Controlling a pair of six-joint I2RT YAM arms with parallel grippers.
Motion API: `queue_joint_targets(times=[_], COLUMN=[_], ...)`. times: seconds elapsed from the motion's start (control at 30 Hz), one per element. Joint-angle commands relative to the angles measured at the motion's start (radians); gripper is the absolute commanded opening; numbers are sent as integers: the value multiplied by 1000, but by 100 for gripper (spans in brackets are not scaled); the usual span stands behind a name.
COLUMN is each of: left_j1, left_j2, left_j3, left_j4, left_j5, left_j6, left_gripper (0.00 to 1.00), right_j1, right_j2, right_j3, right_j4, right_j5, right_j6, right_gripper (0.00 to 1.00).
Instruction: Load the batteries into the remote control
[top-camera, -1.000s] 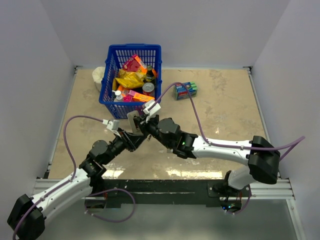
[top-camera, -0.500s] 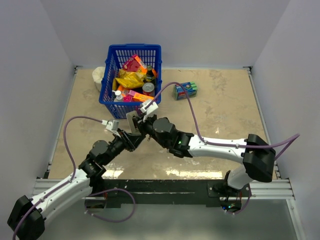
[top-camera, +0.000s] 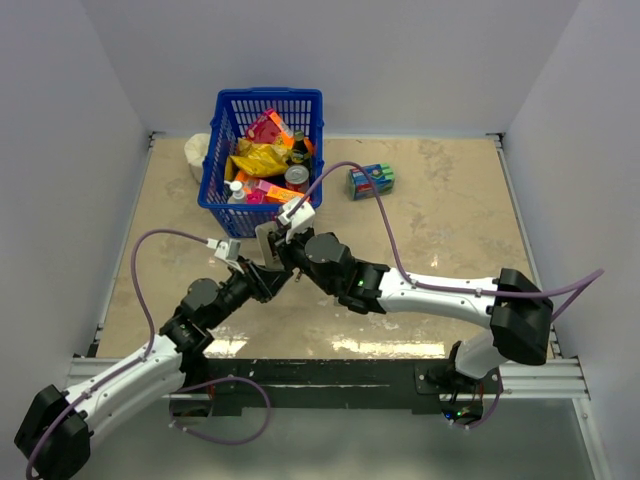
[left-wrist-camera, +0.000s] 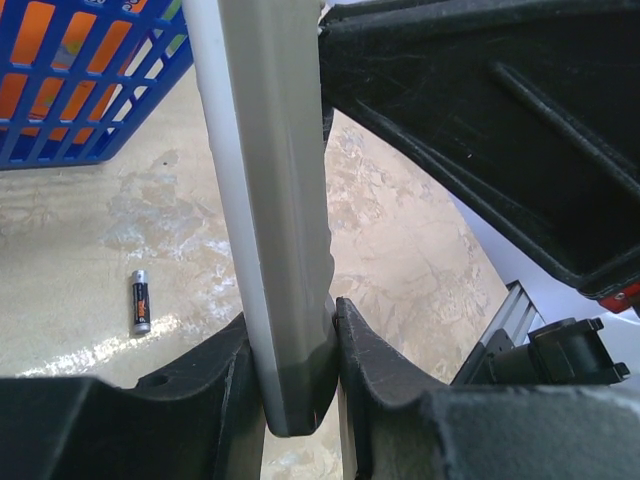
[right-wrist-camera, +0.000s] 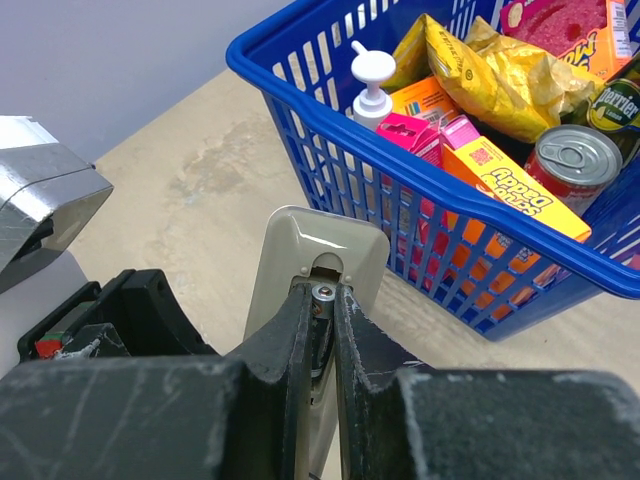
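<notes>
Grey, stiff and light (likely slippery), the remote control stands upright above the surface, left pincer pinching its lower end, right pincer nipping a battery at its top.

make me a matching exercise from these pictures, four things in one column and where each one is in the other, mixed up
Things
1. remote control
2. loose battery
3. blue basket
4. blue-green box

Places
A. on the table, to the right of the basket in the top view
B. clamped between the fingers of the left gripper
C. at the far side of the table, full of groceries
D. lying flat on the bare table, on its own

Pairs: 1-B, 2-D, 3-C, 4-A
</notes>
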Motion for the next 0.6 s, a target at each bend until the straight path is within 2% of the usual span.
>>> queue_joint_targets(times=[0.0,0.13,0.37,0.57], left_j1=[-5,-5,-5,-5], left_j2=[24,56,48,44], left_j3=[80,97,98,103], left_j4=[134,160,158,168], left_j5=[53,90,72,55], left_j6=[36,19,-19,-65], left_gripper=[0,0,0,0], right_j1=[-16,-16,-16,-14], right_j2=[-28,-52,-103,-123], right_j3=[9,-36,-121,-138], right_j4=[-11,60,210,239], right_j5=[68,65,57,65], right_j6=[-48,-62,-102,-116], right_gripper=[12,12,11,10])
